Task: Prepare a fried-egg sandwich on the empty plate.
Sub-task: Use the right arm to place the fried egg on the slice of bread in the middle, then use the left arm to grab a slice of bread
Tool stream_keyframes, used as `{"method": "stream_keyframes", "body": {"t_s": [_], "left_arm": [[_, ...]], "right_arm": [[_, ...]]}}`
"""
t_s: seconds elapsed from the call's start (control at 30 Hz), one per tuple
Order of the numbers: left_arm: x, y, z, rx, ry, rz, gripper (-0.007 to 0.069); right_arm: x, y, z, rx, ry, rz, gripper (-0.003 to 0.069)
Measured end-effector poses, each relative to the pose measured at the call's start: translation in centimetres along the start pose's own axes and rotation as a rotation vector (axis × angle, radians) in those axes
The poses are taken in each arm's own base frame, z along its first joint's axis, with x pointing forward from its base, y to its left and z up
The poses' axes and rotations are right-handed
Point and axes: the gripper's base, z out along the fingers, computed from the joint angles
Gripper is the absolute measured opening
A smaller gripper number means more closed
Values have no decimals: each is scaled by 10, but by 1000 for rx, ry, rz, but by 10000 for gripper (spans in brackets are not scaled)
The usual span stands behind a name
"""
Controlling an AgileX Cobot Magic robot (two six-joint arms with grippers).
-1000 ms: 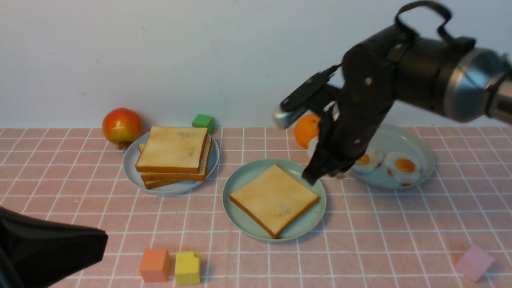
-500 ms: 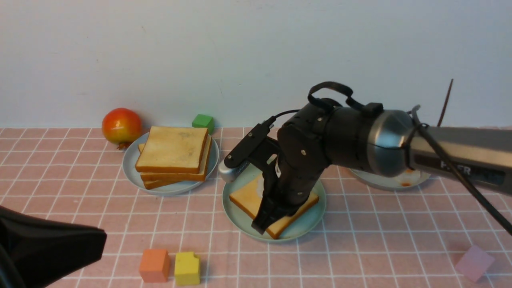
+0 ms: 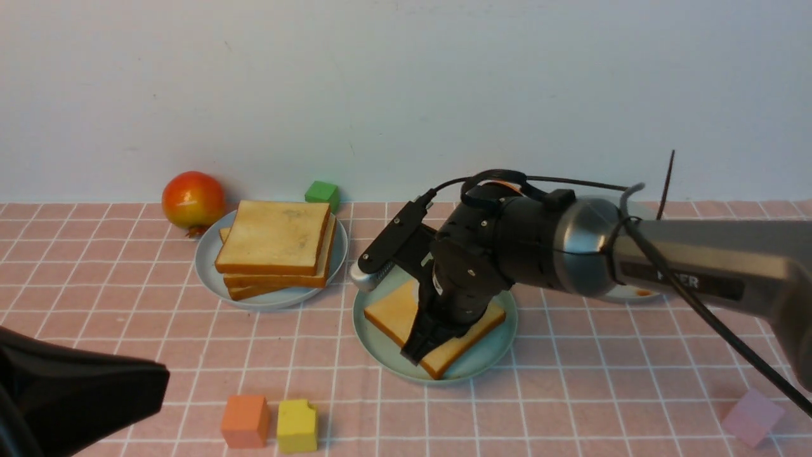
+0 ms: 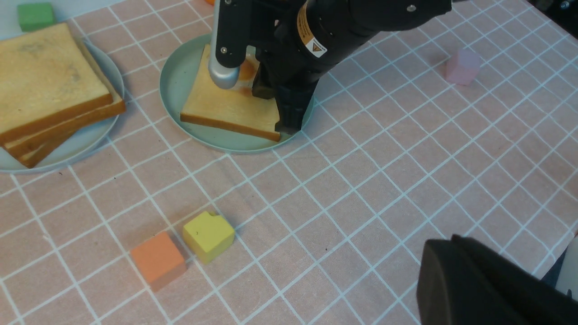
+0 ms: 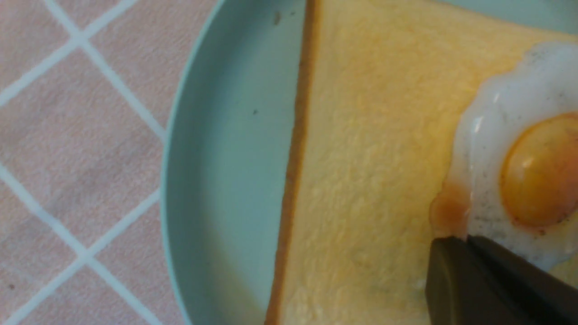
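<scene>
Nearest the robot, the left gripper [image 3: 127,387] is held high at the near-left corner, jaws together and empty, well clear of the work. Just beyond it are an orange block [image 3: 245,420] and a yellow block [image 3: 297,425], side by side; a pink block [image 3: 752,416] lies far right.

Mid-table, the mint plate [image 3: 380,343] carries one toast slice [image 3: 393,311], flat and corner-on. A fried egg [image 5: 519,158] rests on the toast, inboard of the crust. Judged: filling placed, top slice not yet on.

The right gripper [image 3: 419,346] points down over the toast, one finger [image 5: 487,280] touching the egg's rim. Whether the jaws are clamped or slack, I cannot tell.

Room: bare cloth [image 3: 602,355] right of the plate; a straight lift looks free. Farther left, the toast pile [image 3: 273,238] sits on a pale plate [image 3: 209,260], apart from the mint rim.
</scene>
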Motion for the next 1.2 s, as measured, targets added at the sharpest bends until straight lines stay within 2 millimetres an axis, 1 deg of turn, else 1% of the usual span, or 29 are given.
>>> {"method": "stream_keyframes", "body": {"t_s": [0.03,0.13,0.2,0.23,0.27,0.3,0.37,0.4,0.43,0.47,0.53,0.57,0.6,0.67,0.7,0.73,0.77,0.8,0.83,0.87,0.9,0.93,1.0,1.03,1.07,1.1,1.13,1.17,1.2], "left_arm": [[0,0,0,0,0,0,13],[0,0,0,0,0,0,13],[0,0,0,0,0,0,13],[0,0,0,0,0,0,13],[0,0,0,0,3,0,13],[1,0,0,-1,10,0,13],[2,0,0,-3,20,0,13],[2,0,0,-3,22,0,13],[3,0,0,-4,28,0,13],[3,0,0,-4,28,0,13],[3,0,1,-5,31,0,13],[3,0,1,-5,31,0,13],[2,0,1,-5,34,-1,13],[2,1,6,-9,48,-2,13],[2,2,12,-13,65,-5,13],[2,2,20,-20,94,-7,13],[2,3,29,-27,124,-13,13],[2,3,29,-27,124,-13,13],[2,5,49,-42,185,-24,13],[2,5,52,-44,193,-26,13],[2,7,70,-56,239,-31,13],[3,9,85,-69,280,-34,13],[4,13,107,-93,331,-32,13],[2,16,116,-109,351,-38,13],[0,19,121,-120,360,-42,13],[-2,20,122,-121,357,-40,13],[-8,24,125,-133,354,-39,13],[-17,33,128,-156,341,-38,13],[-24,39,129,-168,336,-35,13]], "right_arm": [[0,0,0,0,-1,2,47],[-1,-1,0,3,-16,23,90],[-2,0,0,0,-22,28,164],[-2,0,0,-1,-22,29,171],[-2,0,0,-3,-21,32,200],[-1,0,0,-7,-12,36,278],[0,0,-1,-10,5,41,341],[1,0,-1,-10,11,42,353],[2,-1,-7,-10,31,48,391],[2,-1,-8,-10,33,48,394],[2,-6,-37,-3,43,65,409],[1,-7,-40,-2,42,68,409],[1,-11,-62,4,35,79,399],[2,-17,-95,12,21,108,374],[7,-21,-127,12,18,137,330],[12,-24,-152,13,3,158,297],[19,-26,-171,11,0,181,251],[21,-26,-175,11,0,186,244],[36,-27,-201,14,4,232,183],[38,-27,-203,15,0,233,175],[56,-27,-223,18,-8,281,121],[68,-26,-237,19,-23,318,87],[87,-24,-250,20,-40,356,53],[103,-20,-257,20,-40,380,35],[112,-19,-264,20,-56,399,27],[115,-18,-264,18,-49,402,26],[128,-16,-270,16,-58,424,21],[147,-11,-280,4,-82,460,20],[159,-8,-285,-4,-96,480,20]]}}
